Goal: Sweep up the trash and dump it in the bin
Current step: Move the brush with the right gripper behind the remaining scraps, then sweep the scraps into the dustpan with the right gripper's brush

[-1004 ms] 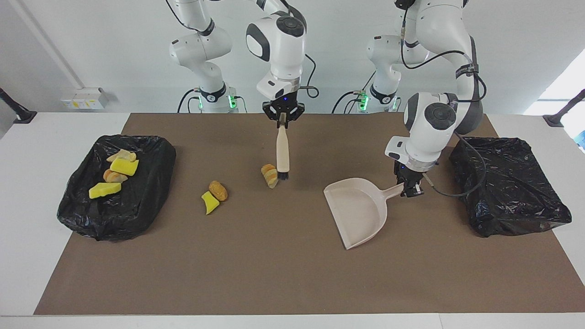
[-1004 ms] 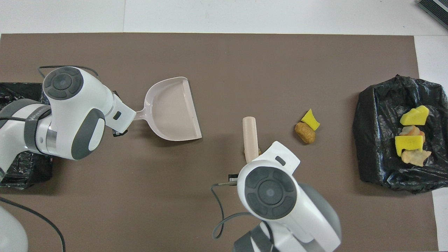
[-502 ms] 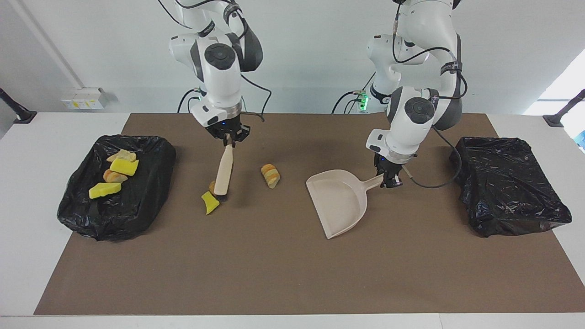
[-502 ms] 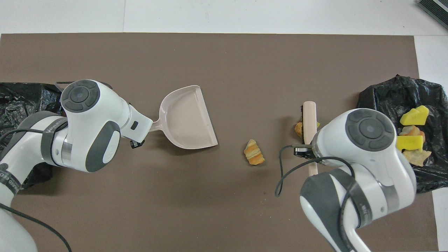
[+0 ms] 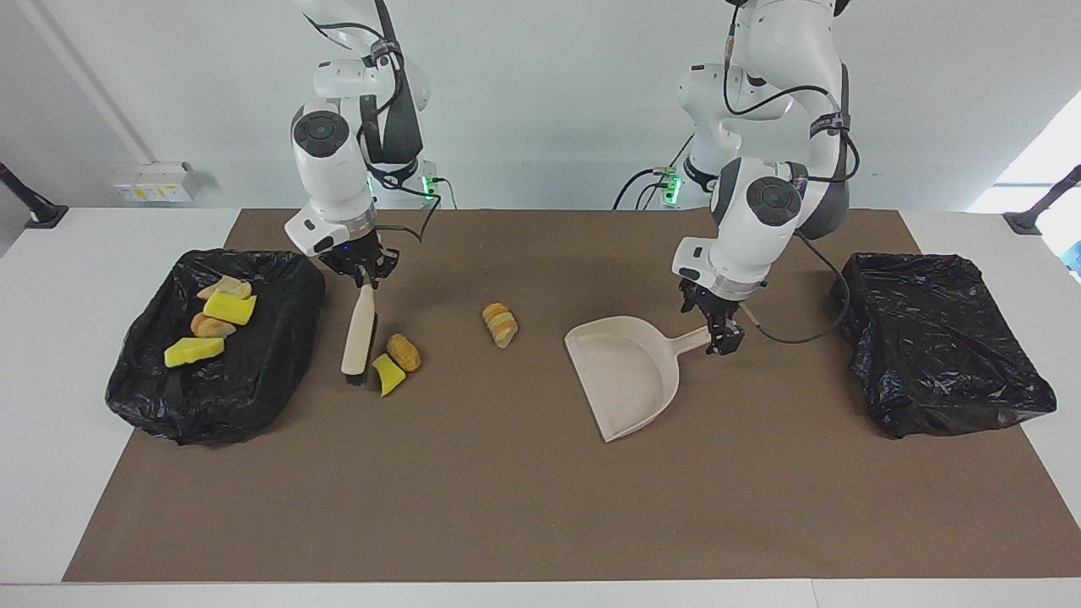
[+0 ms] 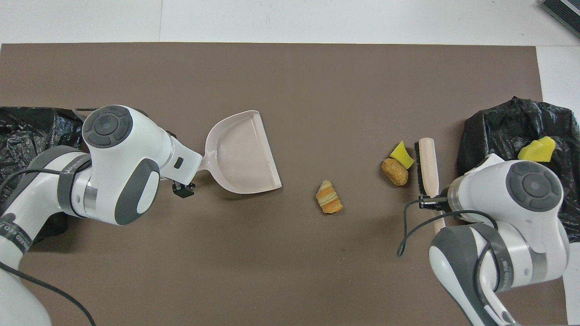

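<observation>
Toward the right arm's end of the mat (image 5: 507, 507), right gripper (image 5: 365, 277) is holding the brush (image 5: 358, 333), bristles down just beside yellow wedge (image 5: 387, 374) and brown lump (image 5: 404, 352). Striped lump (image 5: 500, 324) lies mid-mat. Four chunks (image 5: 211, 321) sit in black bin (image 5: 253, 380). Left gripper (image 5: 718, 333) is at the dustpan (image 5: 625, 380) handle; can't tell jaw opening.

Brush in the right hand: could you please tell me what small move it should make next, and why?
Probably a short sweep toward the dustpan. The right hand holds the brush, bristles down beside the yellow wedge and brown lump, between them and the nearby bin; a stroke would push both toward the pan.
</observation>
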`<state>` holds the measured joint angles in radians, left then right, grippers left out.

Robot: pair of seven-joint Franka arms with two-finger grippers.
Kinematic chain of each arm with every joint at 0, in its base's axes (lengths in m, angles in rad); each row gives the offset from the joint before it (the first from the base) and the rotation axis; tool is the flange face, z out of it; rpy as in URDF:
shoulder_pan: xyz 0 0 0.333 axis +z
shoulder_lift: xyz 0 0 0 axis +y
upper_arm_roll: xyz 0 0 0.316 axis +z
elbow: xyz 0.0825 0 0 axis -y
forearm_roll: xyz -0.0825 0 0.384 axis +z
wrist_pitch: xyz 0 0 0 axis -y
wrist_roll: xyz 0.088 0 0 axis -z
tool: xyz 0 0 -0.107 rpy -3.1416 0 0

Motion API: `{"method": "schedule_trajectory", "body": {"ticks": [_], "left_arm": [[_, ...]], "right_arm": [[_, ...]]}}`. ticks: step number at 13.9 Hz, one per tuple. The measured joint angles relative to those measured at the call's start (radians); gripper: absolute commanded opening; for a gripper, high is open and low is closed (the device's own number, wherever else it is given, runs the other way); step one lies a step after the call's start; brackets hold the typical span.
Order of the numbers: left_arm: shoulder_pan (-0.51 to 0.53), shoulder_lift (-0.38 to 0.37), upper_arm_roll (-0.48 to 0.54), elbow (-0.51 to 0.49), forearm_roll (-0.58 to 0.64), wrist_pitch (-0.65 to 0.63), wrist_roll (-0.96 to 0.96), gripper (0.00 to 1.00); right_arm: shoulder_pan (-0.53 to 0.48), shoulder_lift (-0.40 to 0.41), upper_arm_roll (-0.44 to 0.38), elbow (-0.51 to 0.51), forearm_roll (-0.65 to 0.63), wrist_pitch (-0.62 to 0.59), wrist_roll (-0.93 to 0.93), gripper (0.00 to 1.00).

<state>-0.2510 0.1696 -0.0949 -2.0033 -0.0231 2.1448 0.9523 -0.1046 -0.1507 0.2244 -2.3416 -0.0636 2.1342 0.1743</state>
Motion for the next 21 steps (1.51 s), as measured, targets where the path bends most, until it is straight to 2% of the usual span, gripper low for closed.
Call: {"method": "schedule_trajectory", "body": {"ticks": [2,3,4,7,8,11,12,13,15,21], "left_arm": [[-0.015,0.004,0.000,-0.020,0.000,0.048,-0.037,1.00],[-0.016,0.006,0.000,-0.026,0.000,0.062,-0.049,0.94],[-0.016,0.007,0.002,-0.028,0.000,0.065,-0.053,0.94],[-0.015,0.007,0.012,-0.031,0.000,0.066,-0.057,0.93],[-0.013,0.007,0.015,-0.032,0.000,0.067,-0.059,0.87],[-0.005,0.007,0.017,-0.038,0.000,0.067,-0.060,0.77],[-0.001,0.007,0.018,-0.042,0.000,0.067,-0.061,0.53],[0.003,0.007,0.019,-0.045,0.000,0.066,-0.061,0.01],[0.010,0.007,0.019,-0.049,0.000,0.066,-0.061,0.00],[0.009,0.005,0.016,-0.043,0.001,0.078,-0.011,0.00]], "right_arm": [[0.002,0.000,0.005,-0.022,0.003,0.021,-0.001,0.00],[0.008,0.002,0.007,-0.027,0.013,0.029,-0.001,0.00],[0.018,0.006,0.009,-0.029,0.027,0.038,-0.001,0.00],[0.091,0.028,0.012,-0.023,0.063,0.066,0.002,0.00],[0.121,0.036,0.013,-0.011,0.067,0.070,0.013,0.00],[0.218,0.076,0.016,0.044,0.080,0.070,0.106,0.00],[0.244,0.095,0.017,0.063,0.092,0.071,0.146,0.00],[0.269,0.115,0.017,0.084,0.122,0.073,0.176,0.00],[0.322,0.155,0.018,0.126,0.177,0.091,0.239,0.00],[0.440,0.280,0.021,0.271,0.189,0.128,0.402,0.00]]}}
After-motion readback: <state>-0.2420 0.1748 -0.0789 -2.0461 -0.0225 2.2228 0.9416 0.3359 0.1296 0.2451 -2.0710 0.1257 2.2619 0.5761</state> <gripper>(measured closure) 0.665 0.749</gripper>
